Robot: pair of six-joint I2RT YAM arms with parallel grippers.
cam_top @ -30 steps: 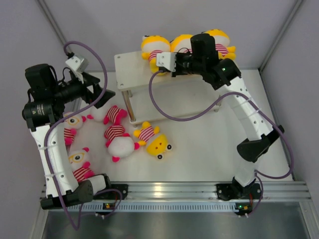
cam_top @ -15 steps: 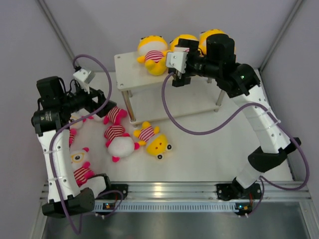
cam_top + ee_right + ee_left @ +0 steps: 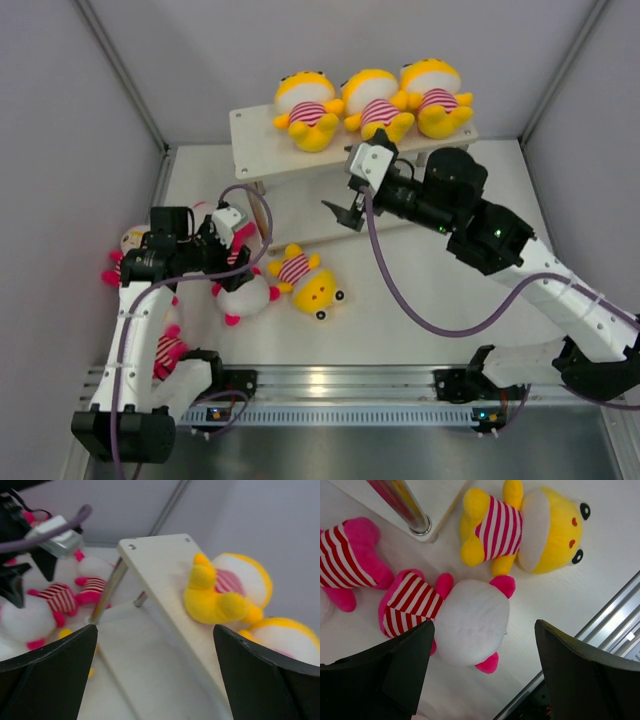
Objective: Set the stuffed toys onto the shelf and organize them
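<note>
Left pincer (image 3: 484, 630) lowered toward table (image 3: 420, 290), open above pink doll (image 3: 470, 620), yellow doll (image 3: 540, 530) just beside, right pincer (image 3: 155, 627) backed off shelf (image 3: 255, 135), open, empty, three yellow dolls (image 3: 372, 100) now uncovered on top.

pink doll (image 3: 345, 560) — partly cut off at edge

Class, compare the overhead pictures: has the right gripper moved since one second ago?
Yes. The right gripper has drawn back toward the arm bases from the pale wooden shelf's top board, leaving the three yellow plush dolls there.
</note>
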